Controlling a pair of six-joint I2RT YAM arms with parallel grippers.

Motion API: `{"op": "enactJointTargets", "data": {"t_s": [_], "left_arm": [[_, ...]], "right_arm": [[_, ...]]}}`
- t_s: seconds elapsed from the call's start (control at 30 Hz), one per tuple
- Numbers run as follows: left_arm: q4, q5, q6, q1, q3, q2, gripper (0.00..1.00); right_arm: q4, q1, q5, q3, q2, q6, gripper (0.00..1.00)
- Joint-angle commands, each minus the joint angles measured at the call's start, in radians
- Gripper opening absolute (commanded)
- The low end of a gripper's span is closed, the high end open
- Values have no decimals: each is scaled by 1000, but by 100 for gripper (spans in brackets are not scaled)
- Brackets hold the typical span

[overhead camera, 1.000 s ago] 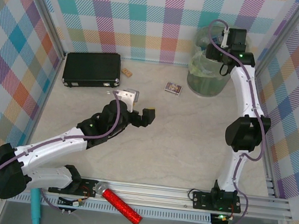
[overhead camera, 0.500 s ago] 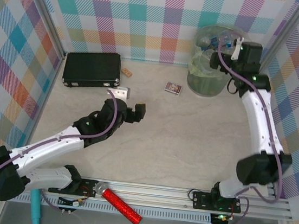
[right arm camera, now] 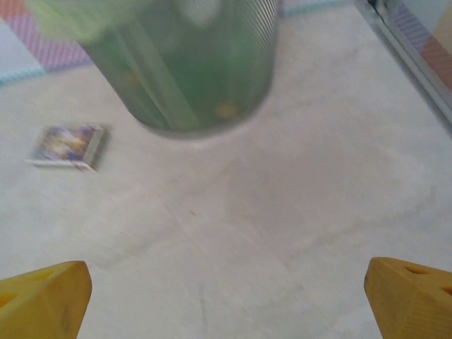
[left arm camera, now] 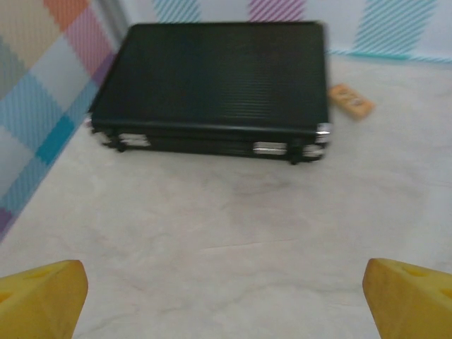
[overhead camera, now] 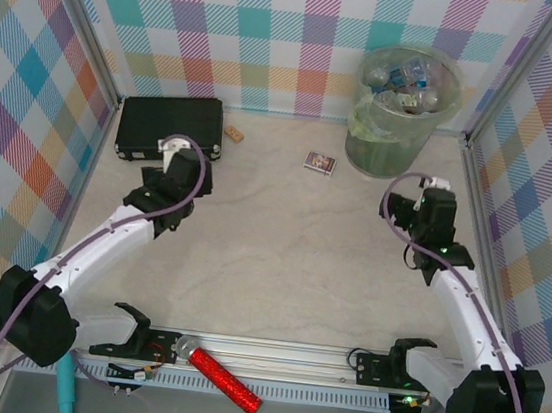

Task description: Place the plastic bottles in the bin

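The bin (overhead camera: pixel 398 131) stands at the back right, a tall round greenish translucent basket. Several plastic bottles (overhead camera: pixel 405 78) with clear bodies and blue labels lie piled in its top. In the right wrist view the bin (right arm camera: pixel 187 63) rises just ahead, blurred. My right gripper (overhead camera: pixel 427 193) hangs well above the table in front of the bin, a short way off. It is open, its yellow fingertips (right arm camera: pixel 42 300) far apart with bare table between them. My left gripper (overhead camera: pixel 173 157) is at the left, facing the black case. Nothing sits between its wide-open yellow fingertips (left arm camera: pixel 39 296).
A flat black case (overhead camera: pixel 170 126) lies at the back left, close ahead in the left wrist view (left arm camera: pixel 212 78). A small orange piece (left arm camera: pixel 351 101) sits beside it. A small printed box (overhead camera: pixel 319 161) lies left of the bin. A red glittery cylinder (overhead camera: pixel 224 382) rests on the front rail.
The right arm has drawn back from above the bin and come down in front of it, with its jaws now wide open. The left arm has swung left toward the black case.
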Motion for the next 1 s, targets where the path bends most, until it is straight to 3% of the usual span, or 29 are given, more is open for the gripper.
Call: {"op": "enactJointTargets", "data": {"t_s": [0.0, 0.33, 0.37, 0.53, 0.67, 0.73, 0.83, 0.93, 0.97], "left_arm": [[-28, 99, 43, 124, -27, 6, 100], [358, 197, 86, 332, -213, 181, 99], [421, 206, 110, 335, -236, 187, 100], [796, 326, 175, 335, -380, 194, 100], [941, 411, 195, 335, -449, 245, 100], [1037, 407, 194, 335, -496, 269, 100], [1137, 417, 205, 326, -534, 307, 100], [1332, 428, 254, 303, -590, 384, 100], [1292, 430, 259, 293, -585, 370, 100]], "right_arm": [[198, 5, 104, -97, 27, 3, 99], [599, 10, 118, -229, 315, -150, 99], [588, 10, 113, -221, 321, -154, 99], [863, 10, 56, -295, 347, -213, 99], [1032, 5, 33, -314, 455, -247, 99], [983, -6, 5, -309, 434, -233, 99], [1054, -40, -58, -349, 440, -212, 99], [1228, -45, -75, -389, 522, -227, 99], [1163, -47, -86, -383, 492, -216, 99]]}}
